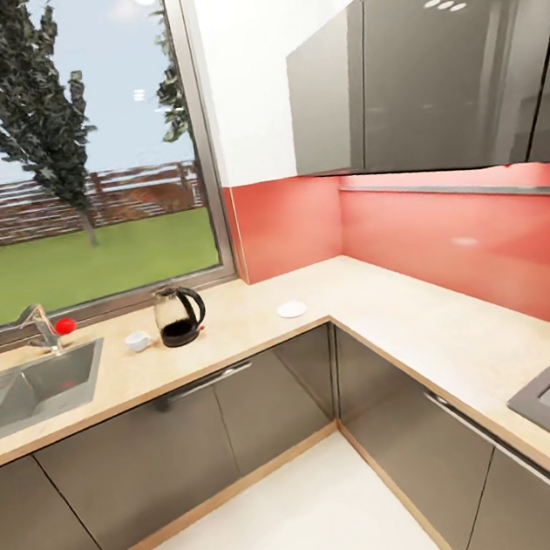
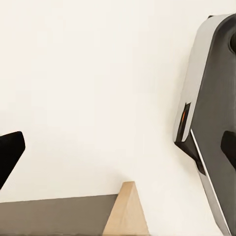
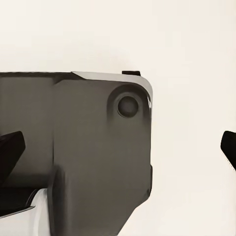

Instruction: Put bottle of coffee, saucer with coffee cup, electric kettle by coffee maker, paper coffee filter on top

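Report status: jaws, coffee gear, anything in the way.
Both jaws open, empty. Kettle, cup and saucer on countertop, cup not yet on saucer. Nothing in the way.

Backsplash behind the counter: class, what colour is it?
The backsplash is coral red, plain and glossy. The head view shows it best.
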`<state>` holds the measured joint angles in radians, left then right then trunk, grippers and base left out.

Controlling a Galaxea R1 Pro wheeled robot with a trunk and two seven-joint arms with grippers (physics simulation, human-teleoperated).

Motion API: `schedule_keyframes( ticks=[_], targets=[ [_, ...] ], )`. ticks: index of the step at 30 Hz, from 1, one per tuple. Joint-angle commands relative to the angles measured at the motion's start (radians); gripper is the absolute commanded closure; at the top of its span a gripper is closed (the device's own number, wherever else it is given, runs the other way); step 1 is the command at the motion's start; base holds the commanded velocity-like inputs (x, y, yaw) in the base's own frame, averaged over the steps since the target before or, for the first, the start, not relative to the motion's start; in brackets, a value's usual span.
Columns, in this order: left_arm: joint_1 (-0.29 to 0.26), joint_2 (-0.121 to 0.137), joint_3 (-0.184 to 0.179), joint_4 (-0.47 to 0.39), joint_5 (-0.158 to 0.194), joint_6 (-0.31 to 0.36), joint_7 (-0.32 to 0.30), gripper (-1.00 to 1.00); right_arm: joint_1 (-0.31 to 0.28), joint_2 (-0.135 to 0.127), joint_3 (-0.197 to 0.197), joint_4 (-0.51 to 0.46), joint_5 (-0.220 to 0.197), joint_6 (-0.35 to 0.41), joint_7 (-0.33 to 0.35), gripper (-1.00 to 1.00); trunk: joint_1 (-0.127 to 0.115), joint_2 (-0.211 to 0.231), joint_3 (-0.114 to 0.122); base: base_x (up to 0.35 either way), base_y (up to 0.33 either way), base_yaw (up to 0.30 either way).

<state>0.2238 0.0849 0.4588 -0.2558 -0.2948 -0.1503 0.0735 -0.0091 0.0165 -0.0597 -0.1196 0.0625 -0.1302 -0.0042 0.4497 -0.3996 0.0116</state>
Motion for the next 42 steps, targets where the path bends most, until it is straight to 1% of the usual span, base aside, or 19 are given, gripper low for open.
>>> schedule_keyframes(
  ticks=[1, 15, 19, 27, 30, 38, 40, 41, 42],
  targets=[
    [0.000, -0.001, 0.006, 0.000, -0.011, -0.003, 0.002, -1.00, 0.000, 0.000, -0.006, 0.001, 0.007, -0.003, 0.000, -1.00, 0.000, 0.000, 0.000, 0.000, 0.000, 0.282],
    [0.000, 0.000, 0.005, -0.001, -0.011, -0.003, 0.002, -1.00, 0.000, 0.002, -0.004, 0.000, 0.007, -0.003, 0.000, -1.00, 0.000, 0.000, 0.001, 0.000, 0.000, 0.282],
    [-0.015, -0.001, 0.003, -0.001, -0.014, 0.001, 0.001, -1.00, 0.000, 0.003, -0.002, -0.003, 0.007, -0.003, 0.003, -1.00, 0.000, 0.000, 0.004, 0.000, 0.000, 0.215],
    [-0.016, 0.006, -0.004, 0.009, -0.021, 0.000, -0.001, -1.00, 0.000, 0.003, -0.002, -0.006, 0.008, -0.003, 0.007, -1.00, 0.000, 0.000, 0.005, 0.000, 0.000, 0.030],
    [-0.016, 0.010, -0.005, 0.011, -0.021, 0.002, -0.001, -1.00, 0.000, 0.002, -0.004, -0.022, 0.006, -0.003, 0.007, -1.00, 0.000, 0.000, 0.005, 0.000, 0.000, 0.000],
    [-0.020, 0.011, -0.005, -0.002, -0.018, -0.003, -0.003, -1.00, 0.000, 0.001, -0.005, -0.033, 0.006, -0.003, 0.007, -1.00, 0.000, 0.000, 0.005, 0.000, 0.000, 0.000],
    [-0.036, 0.007, -0.004, -0.017, -0.017, -0.005, -0.003, -1.00, 0.000, 0.000, -0.005, -0.035, 0.006, -0.003, 0.006, -1.00, 0.000, 0.000, 0.005, 0.000, 0.000, 0.000],
    [-0.061, 0.002, -0.004, -0.036, -0.016, -0.006, -0.003, -1.00, 0.000, -0.001, -0.005, -0.045, 0.007, -0.003, 0.006, -1.00, 0.000, 0.000, 0.005, 0.000, 0.000, 0.000],
    [-0.099, -0.007, -0.004, -0.055, -0.017, -0.008, -0.006, -1.00, 0.000, -0.001, -0.005, -0.078, 0.008, -0.003, 0.006, -1.00, 0.000, 0.000, 0.005, 0.000, 0.000, 0.000]
  ],
)
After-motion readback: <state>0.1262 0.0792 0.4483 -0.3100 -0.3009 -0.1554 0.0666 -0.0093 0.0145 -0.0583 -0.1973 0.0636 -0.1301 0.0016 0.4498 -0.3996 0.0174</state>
